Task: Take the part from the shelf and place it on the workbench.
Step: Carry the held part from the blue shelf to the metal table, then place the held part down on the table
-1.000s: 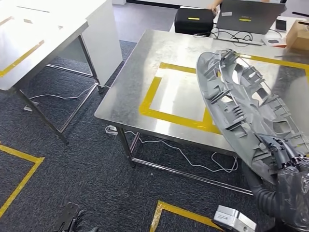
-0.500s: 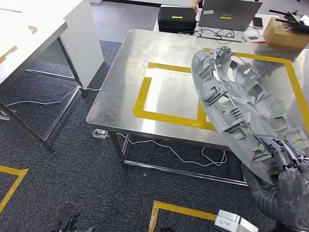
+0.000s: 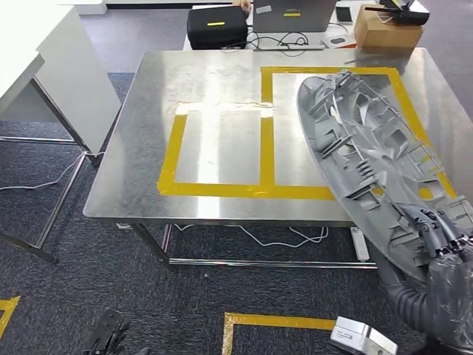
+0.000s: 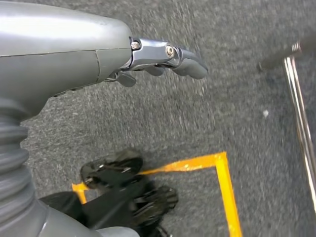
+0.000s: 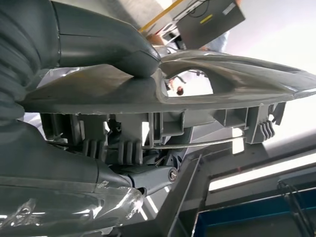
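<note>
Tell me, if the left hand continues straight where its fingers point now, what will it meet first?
Probably the dark carpet floor. The left hand hangs with nothing in it, and carpet lies beyond its fingers, then the table's leg and metal bar; depth is unclear.

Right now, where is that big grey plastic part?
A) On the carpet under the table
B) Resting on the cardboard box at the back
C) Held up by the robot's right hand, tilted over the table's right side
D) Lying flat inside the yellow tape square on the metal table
C: the right hand grips the lower edge of the grey part, which hangs tilted over the metal table.
</note>
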Controlling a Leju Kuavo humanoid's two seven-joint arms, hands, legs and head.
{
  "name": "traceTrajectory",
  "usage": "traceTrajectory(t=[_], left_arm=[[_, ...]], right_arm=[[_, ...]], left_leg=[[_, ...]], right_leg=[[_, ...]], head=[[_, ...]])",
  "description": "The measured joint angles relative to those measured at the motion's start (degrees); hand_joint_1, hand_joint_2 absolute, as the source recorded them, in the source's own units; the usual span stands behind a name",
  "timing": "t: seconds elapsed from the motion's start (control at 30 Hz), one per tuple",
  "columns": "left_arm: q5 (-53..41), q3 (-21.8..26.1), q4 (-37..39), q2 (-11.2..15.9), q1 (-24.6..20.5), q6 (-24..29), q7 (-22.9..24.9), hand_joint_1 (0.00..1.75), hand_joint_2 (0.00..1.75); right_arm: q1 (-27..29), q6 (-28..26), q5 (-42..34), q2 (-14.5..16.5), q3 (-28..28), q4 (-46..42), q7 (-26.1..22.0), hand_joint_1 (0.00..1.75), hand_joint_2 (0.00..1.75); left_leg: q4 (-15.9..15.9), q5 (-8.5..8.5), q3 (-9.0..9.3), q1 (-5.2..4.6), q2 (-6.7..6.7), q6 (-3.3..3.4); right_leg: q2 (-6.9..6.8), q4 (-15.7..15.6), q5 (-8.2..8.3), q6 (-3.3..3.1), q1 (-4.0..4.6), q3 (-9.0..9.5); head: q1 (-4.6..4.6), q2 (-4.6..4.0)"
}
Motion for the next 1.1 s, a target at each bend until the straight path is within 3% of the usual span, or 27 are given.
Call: traceTrajectory(t=[0.03,0.1,0.13,0.17,0.23,0.3,0.37,0.47,0.53,0.57,0.63,0.67,0.7,0.77,0.8,0.87,0.9,0.97,1.0,1.03,1.07,1.1], left_arm=[[-0.1,0.1,0.0,0.0,0.1,0.0,0.0,0.0,1.75],[-0.3,0.2,0.0,0.0,0.1,-0.1,-0.2,0.0,1.75],[-0.3,0.3,0.0,0.1,0.0,-0.1,-0.2,0.0,1.75],[-0.4,0.3,0.0,0.1,0.0,-0.1,-0.3,0.0,1.75],[-0.6,0.3,-0.1,0.0,-0.1,-0.2,-0.5,0.0,1.75],[-0.7,0.4,-0.1,-0.1,-0.1,-0.2,-0.6,0.0,1.75],[-0.7,0.6,-0.2,-0.1,0.0,-0.2,-0.7,0.0,1.75],[-0.8,0.9,-0.2,-0.1,0.4,-0.2,-0.7,0.0,1.75],[-0.8,1.0,-0.2,-0.1,0.6,-0.2,-0.7,0.0,1.75],[-0.8,1.0,-0.2,-0.1,0.7,-0.2,-0.7,0.0,1.75],[-0.8,1.2,-0.2,-0.1,0.7,-0.2,-0.8,0.0,1.75],[-0.9,1.2,-0.2,-0.1,0.8,-0.2,-0.8,0.0,1.75],[-0.9,1.3,-0.3,-0.1,0.7,-0.2,-0.8,0.0,1.75],[-1.0,1.3,-0.4,-0.1,0.1,-0.2,-1.0,0.0,1.75],[-1.0,1.3,-0.5,-0.2,-0.3,-0.2,-1.0,0.0,1.75],[-1.0,1.3,-0.5,-0.2,-0.1,-0.2,-1.0,0.0,1.75],[-1.0,1.5,-0.5,-0.3,0.6,-0.1,-1.0,0.0,1.75],[-1.2,1.9,-0.4,-0.2,2.3,0.1,-0.9,0.0,1.75],[-1.3,2.0,-0.4,-0.2,2.9,0.2,-0.7,0.0,1.75],[-1.4,2.1,-0.4,-0.1,3.6,0.4,-0.6,0.0,1.75],[-1.5,2.2,-0.4,-0.1,4.2,0.6,-0.5,0.0,1.75],[-1.6,2.3,-0.4,0.0,4.7,0.8,-0.5,0.0,1.75]], right_arm=[[0.0,0.2,-0.2,0.0,-0.1,0.0,0.0,1.75,1.75],[0.0,0.7,-0.8,0.0,-0.3,0.0,-0.1,1.75,1.75],[0.0,0.9,-1.0,0.0,-0.3,0.0,-0.2,1.75,1.75],[0.0,1.0,-1.1,0.0,-0.4,0.0,-0.3,1.75,1.75],[0.1,1.2,-1.3,0.0,-0.6,0.0,-0.4,1.75,1.75],[0.1,1.6,-1.3,0.0,-0.7,0.0,-0.4,1.75,1.75],[0.1,2.0,-1.4,0.0,-0.8,-0.1,-0.4,1.75,1.75],[0.0,2.4,-1.5,0.1,-0.9,-0.1,-0.4,1.75,1.75],[0.1,2.5,-1.4,0.1,-1.0,-0.1,-0.3,1.75,1.75],[0.1,2.6,-1.4,0.1,-1.1,-0.1,-0.3,1.75,1.75],[0.0,2.8,-1.4,0.1,-1.1,0.0,-0.3,1.75,1.75],[-0.1,3.1,-1.4,0.2,-1.1,0.1,-0.3,1.75,1.75],[-0.1,3.3,-1.4,0.2,-1.1,0.0,-0.2,1.75,1.75],[-0.1,3.7,-1.3,0.4,-1.2,-0.1,-0.1,1.75,1.75],[0.0,3.9,-1.3,0.5,-1.3,-0.2,0.0,1.75,1.75],[0.0,4.1,-1.2,0.7,-1.4,-0.2,0.0,1.75,1.75],[0.0,4.4,-1.1,0.8,-1.5,-0.2,0.1,1.75,1.75],[-0.1,5.4,-1.0,1.0,-1.6,-0.2,0.4,1.75,1.75],[-0.2,6.0,-1.0,1.0,-1.6,-0.2,0.7,1.75,1.75],[-0.3,7.0,-1.4,1.1,-1.6,-0.2,1.1,1.75,1.75],[-0.4,8.2,-2.0,1.3,-1.7,-0.1,1.6,1.75,1.75],[-0.3,9.6,-2.9,1.5,-1.8,-0.1,2.3,1.75,1.75]], left_leg=[[-1.2,2.13,-0.3,-0.01,-0.11,0.16],[-7.3,7.05,1.21,-0.05,-0.67,0.74],[-10.5,8.29,2.25,-0.09,-0.97,0.99],[-12.9,8.61,3.04,-0.15,-1.22,1.19],[-15.4,7.71,4.12,-0.18,-1.26,1.54],[-16.0,7.59,5.57,-0.02,-1.08,2.17],[-16.1,7.22,7.33,0.09,-0.87,2.67],[-16.2,5.22,9.81,0.15,-0.64,2.72],[-16.5,3.36,12.26,0.36,-0.59,2.52],[-16.6,2.25,13.7,0.51,-0.59,2.33],[-16.8,-0.29,16.46,0.63,-0.48,1.71],[-17.0,-1.42,17.57,0.57,-0.35,1.31],[-17.6,-2.21,18.73,0.52,-0.19,0.92],[-17.6,-1.56,19.79,0.51,-0.08,0.19],[-15.5,0.01,19.06,0.54,-0.11,-0.21],[-7.6,2.84,14.24,0.51,-0.26,-1.1],[-3.8,2.61,11.04,0.53,-0.27,-1.37],[-0.4,-1.97,5.11,0.5,-0.28,-1.26],[-0.6,-4.57,2.65,0.4,-0.28,-0.99],[-1.9,-5.7,0.69,0.22,-0.28,-0.66],[-4.2,-4.51,-0.66,-0.02,-0.3,-0.26],[-7.7,-0.48,-1.31,-0.31,-0.41,0.28]], right_leg=[[0.65,0.0,-0.37,-0.04,0.0,0.35],[1.64,0.0,-1.03,0.15,0.03,1.17],[2.07,0.0,-1.48,0.41,0.13,1.48],[2.42,-0.2,-2.04,0.74,0.2,1.7],[2.75,-0.4,-2.28,1.53,0.37,2.67],[1.59,-0.2,-2.29,2.11,0.42,3.46],[-0.56,3.8,-3.29,2.42,0.48,1.39],[-1.97,13.4,-6.43,2.71,0.42,-6.03],[-2.07,13.1,-8.38,3.06,0.29,-8.59],[-2.18,10.7,-7.94,3.29,0.2,-8.89],[-3.26,5.7,-1.22,3.48,0.19,-8.65],[-3.67,4.3,2.02,3.08,0.33,-8.26],[-3.9,3.9,4.26,2.48,0.49,-7.83],[-3.36,3.9,2.94,1.2,0.56,-6.49],[-3.13,3.6,2.12,0.86,0.36,-5.5],[-2.87,2.1,0.85,0.37,-0.09,-2.63],[-2.78,1.1,0.37,0.23,-0.19,-0.95],[-2.72,-1.3,-0.37,0.12,-0.27,2.5],[-2.72,-2.5,-0.74,0.12,-0.27,4.15],[-2.77,-3.6,-1.11,0.15,-0.24,5.68],[-2.81,-4.5,-1.5,0.21,-0.17,7.01],[-2.86,-5.2,-1.94,0.3,-0.1,8.09]], head=[[0.01,0.0],[-0.01,0.0],[-0.03,0.0],[-0.02,0.0],[0.04,0.0],[0.21,0.01],[0.41,0.02],[0.54,0.01],[0.55,0.01],[0.56,0.01],[0.69,0.01],[0.61,0.01],[0.49,0.01],[0.25,0.02],[0.27,0.03],[0.29,0.03],[0.26,0.02],[0.22,0.02],[0.2,0.02],[0.2,0.02],[0.21,0.02],[0.2,0.02]])
